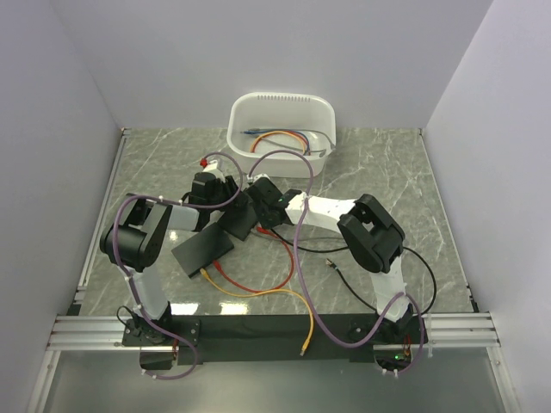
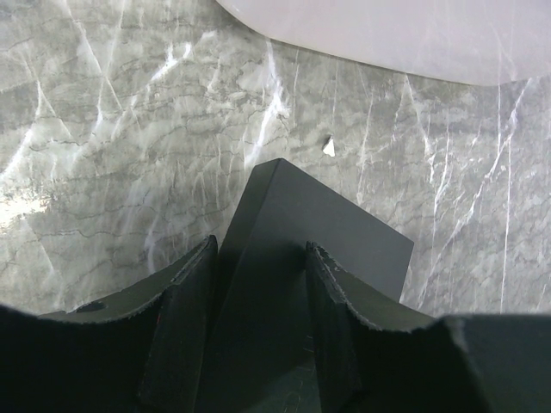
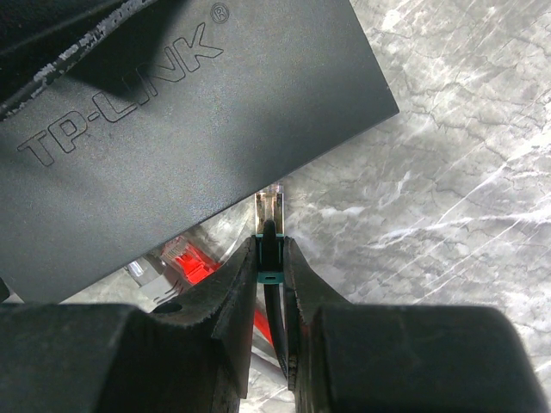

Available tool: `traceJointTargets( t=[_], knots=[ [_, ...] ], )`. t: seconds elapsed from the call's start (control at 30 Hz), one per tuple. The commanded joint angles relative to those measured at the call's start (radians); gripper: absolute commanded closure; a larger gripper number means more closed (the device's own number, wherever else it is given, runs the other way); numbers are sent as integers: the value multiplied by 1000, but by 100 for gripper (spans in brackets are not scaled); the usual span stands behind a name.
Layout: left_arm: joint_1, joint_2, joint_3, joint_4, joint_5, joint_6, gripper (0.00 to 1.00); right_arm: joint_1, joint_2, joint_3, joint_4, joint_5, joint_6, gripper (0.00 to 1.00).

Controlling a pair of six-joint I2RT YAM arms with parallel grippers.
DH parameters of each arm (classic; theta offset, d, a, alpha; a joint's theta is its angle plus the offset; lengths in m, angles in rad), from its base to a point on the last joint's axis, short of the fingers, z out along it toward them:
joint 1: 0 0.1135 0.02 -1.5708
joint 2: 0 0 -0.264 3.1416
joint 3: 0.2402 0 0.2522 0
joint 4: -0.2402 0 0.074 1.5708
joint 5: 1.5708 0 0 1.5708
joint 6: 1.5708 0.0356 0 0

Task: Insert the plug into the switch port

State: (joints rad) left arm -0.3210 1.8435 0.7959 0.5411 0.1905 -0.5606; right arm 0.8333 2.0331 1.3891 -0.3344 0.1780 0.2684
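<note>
The plug (image 3: 269, 207), clear-tipped with a teal boot and a black lead, sits pinched in the right gripper (image 3: 269, 252), nose just at the lower edge of the switch (image 3: 172, 129), in the middle of the table between the two arms. No port face shows from the right wrist, so alignment can't be confirmed. That's the worry: a nose slightly off, or a latch tab facing the wrong way, would butt the casing instead of sliding in. The left gripper (image 2: 260, 249) is clamped across the switch body, holding it tilted, and a hard push from the plug could twist the box in that grip or skid it out. The pinch sits back on the boot, so the plug might pivot under load too. Red connectors (image 3: 185, 260) lie just under the switch edge, close enough to snag. Further out, the white bin (image 1: 281, 95) stands close behind the left arm's work, so there's little room that way. Loose yellow cable (image 1: 258, 293) trails near the bases. The marble table (image 1: 387, 172) offers free room to the right.
</note>
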Motion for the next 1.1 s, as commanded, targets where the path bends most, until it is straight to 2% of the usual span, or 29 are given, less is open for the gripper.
traceJointTargets(
  t=[0.0, 0.43, 0.8, 1.07],
  knots=[
    [-6, 10, 11, 0, 35, 21, 50, 10, -45, 31, 86, 11, 12, 100],
    [-7, 22, 22, -15, 27, 27, 51, 16, -88, 5, 140, -34, 0, 100],
    [-7, 26, 35, -44, -10, 24, 51, 23, -137, -45, 136, 46, 12, 100],
    [-7, 11, 16, -17, 20, 36, 50, 23, -90, -42, 164, 11, 5, 100]
  ],
)
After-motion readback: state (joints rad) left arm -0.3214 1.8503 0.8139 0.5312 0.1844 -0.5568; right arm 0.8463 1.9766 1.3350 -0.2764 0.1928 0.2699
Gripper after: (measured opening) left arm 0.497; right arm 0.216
